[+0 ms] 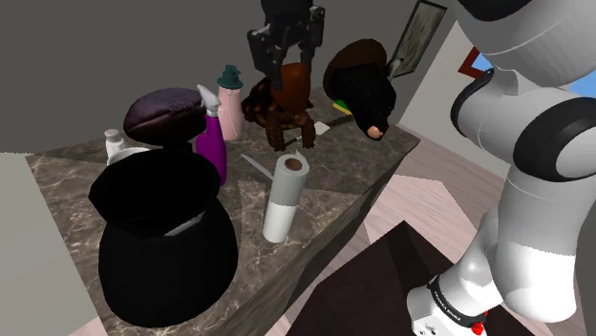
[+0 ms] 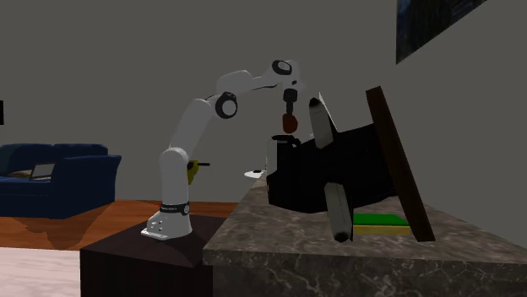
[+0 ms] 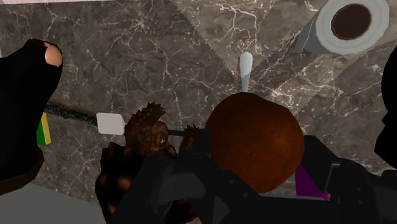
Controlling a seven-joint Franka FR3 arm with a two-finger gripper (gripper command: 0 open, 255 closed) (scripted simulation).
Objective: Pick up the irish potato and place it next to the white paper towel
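The potato (image 1: 293,84) is a round reddish-brown lump, hanging in the air above the dark marble counter (image 1: 336,204). My black gripper (image 1: 289,67) is shut on it from above, one finger on each side. In the wrist view the potato (image 3: 254,143) sits clasped between the fingers (image 3: 168,181). The white paper towel roll (image 1: 285,196) stands upright near the counter's front edge, nearer the stand than the potato. In the wrist view the roll (image 3: 347,25) lies well beyond the potato. The second exterior view shows the potato (image 2: 289,123) held high over the counter.
Under the gripper sits a brown spiky toy (image 1: 277,116). A black bear-like figure (image 1: 368,95) is to the shoulder view's right of it. A purple bottle (image 1: 214,151), a pink teal-capped bottle (image 1: 229,94) and a big black pot (image 1: 162,239) crowd the left. A white spatula (image 3: 109,123) lies flat.
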